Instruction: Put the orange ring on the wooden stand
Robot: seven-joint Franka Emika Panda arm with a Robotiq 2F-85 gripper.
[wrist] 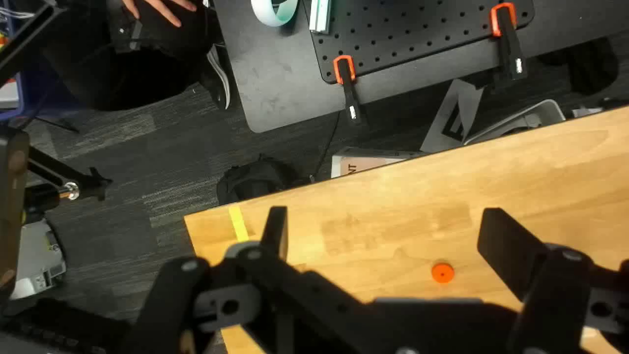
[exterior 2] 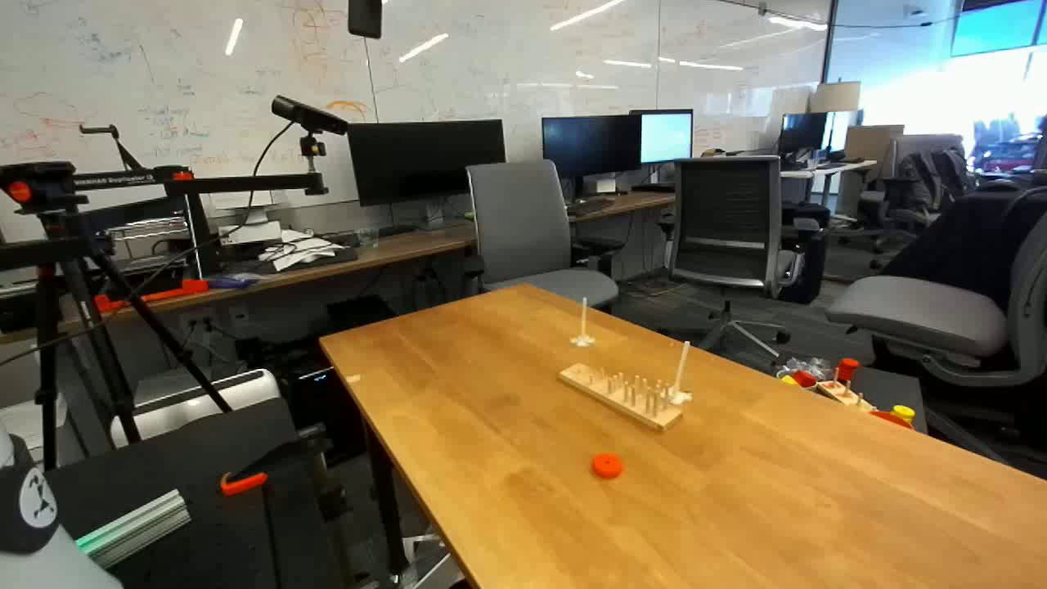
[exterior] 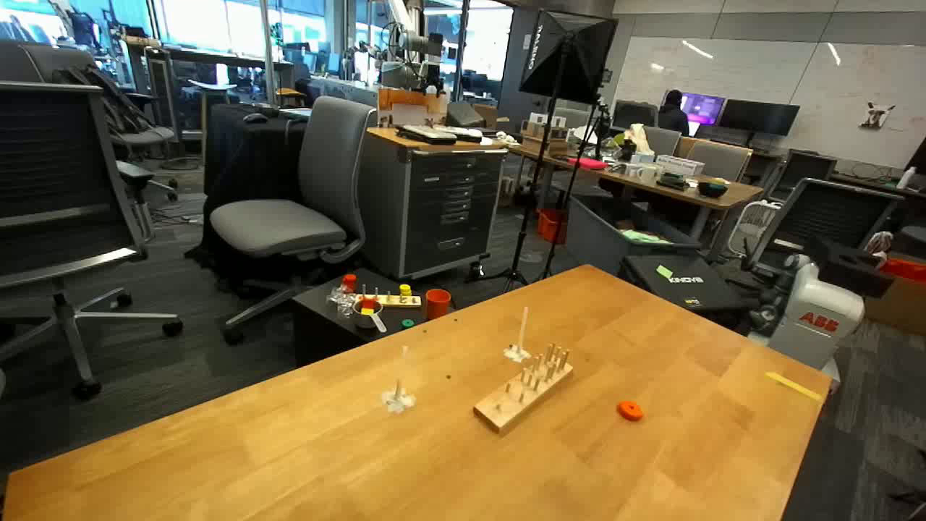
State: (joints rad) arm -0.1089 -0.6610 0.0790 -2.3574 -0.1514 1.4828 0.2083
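Note:
The orange ring point(exterior: 630, 411) lies flat on the wooden table point(exterior: 289, 434); it also shows in an exterior view point(exterior 2: 607, 466) and in the wrist view point(wrist: 443, 272). The wooden stand point(exterior: 499, 412), a flat light base with rows of thin upright pegs, sits on the table near the ring, apart from it; it also shows in an exterior view point(exterior 2: 589, 379). I cannot make the stand out in the wrist view. My gripper point(wrist: 384, 221) is open and empty, high above the table, with the ring seen between its fingers, closer to the right one. The gripper is outside both exterior views.
Two lone thin pale rods stand on the table: one rod point(exterior: 522, 329) close beside the stand, another rod point(exterior: 397, 387) farther off. Yellow tape point(wrist: 238, 222) marks a table corner. A black side table point(wrist: 290, 73) with orange clamps stands past the table edge.

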